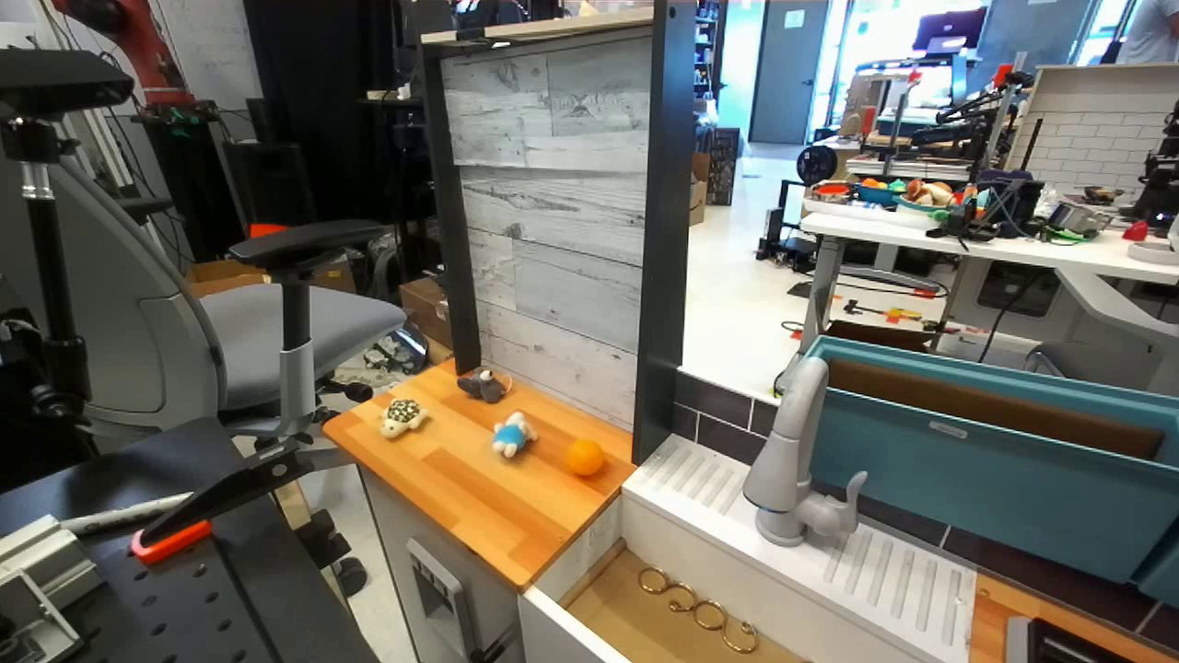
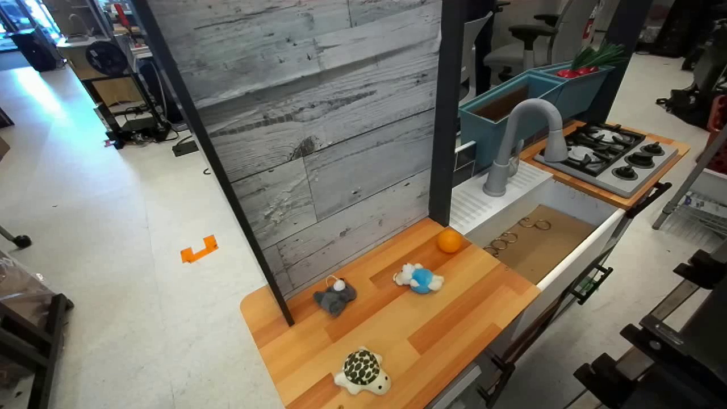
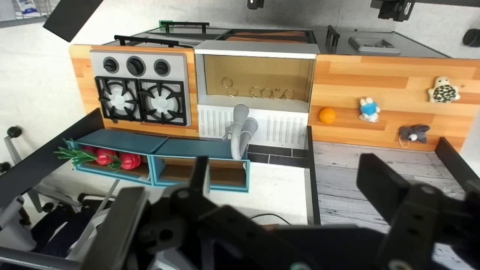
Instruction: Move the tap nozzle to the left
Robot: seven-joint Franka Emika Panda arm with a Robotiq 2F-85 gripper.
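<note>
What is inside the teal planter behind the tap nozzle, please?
In the wrist view, one section holds red vegetables with green tops; the other shows a brown interior, partly hidden by the gripper. Anything beneath the vegetables is covered.

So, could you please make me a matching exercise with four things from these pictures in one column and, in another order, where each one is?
Things:
1. Tap nozzle
2. Orange ball
3. Gold rings
4. Red vegetables with green leaves

Places:
A. Inside the sink
B. In the teal planter
C. Rising from the white ribbed drain board
D. On the wooden counter

Right pairs: 1-C; 2-D; 3-A; 4-B
</note>
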